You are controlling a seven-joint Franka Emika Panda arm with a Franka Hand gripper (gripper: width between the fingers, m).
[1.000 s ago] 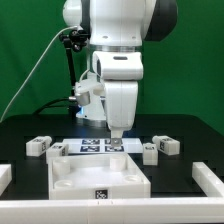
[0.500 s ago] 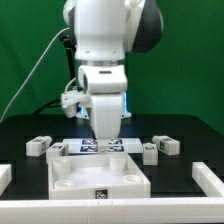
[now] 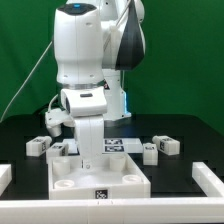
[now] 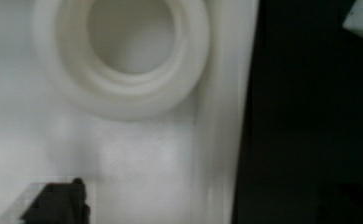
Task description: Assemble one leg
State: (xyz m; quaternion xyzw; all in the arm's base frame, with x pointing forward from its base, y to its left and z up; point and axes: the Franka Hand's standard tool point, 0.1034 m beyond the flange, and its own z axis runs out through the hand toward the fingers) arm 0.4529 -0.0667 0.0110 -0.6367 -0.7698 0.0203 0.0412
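Observation:
The wide white panel [image 3: 100, 180] lies at the front of the black table. My gripper [image 3: 88, 160] is down over the panel's back edge, one finger on each side, holding nothing. Small white legs with tags lie apart from it: two toward the exterior view's left [image 3: 38, 146] [image 3: 62, 149] and two toward the right [image 3: 150, 152] [image 3: 166, 144]. The wrist view shows the panel's white surface [image 4: 142, 150] with a round recess [image 4: 125, 55] up close. One dark fingertip [image 4: 57, 202] stands far off centre, so the jaws read as open. The other finger is lost against the black table.
The marker board [image 3: 122, 145] lies behind the panel, partly hidden by the arm. White rails lie at the front corners, on the exterior view's left [image 3: 5, 176] and right [image 3: 210, 178]. Black table [image 4: 320, 110] runs along the panel's edge.
The arm has swung from over the marker board toward the exterior view's left and come down over the white panel's back edge. The legs and the panel have not moved.

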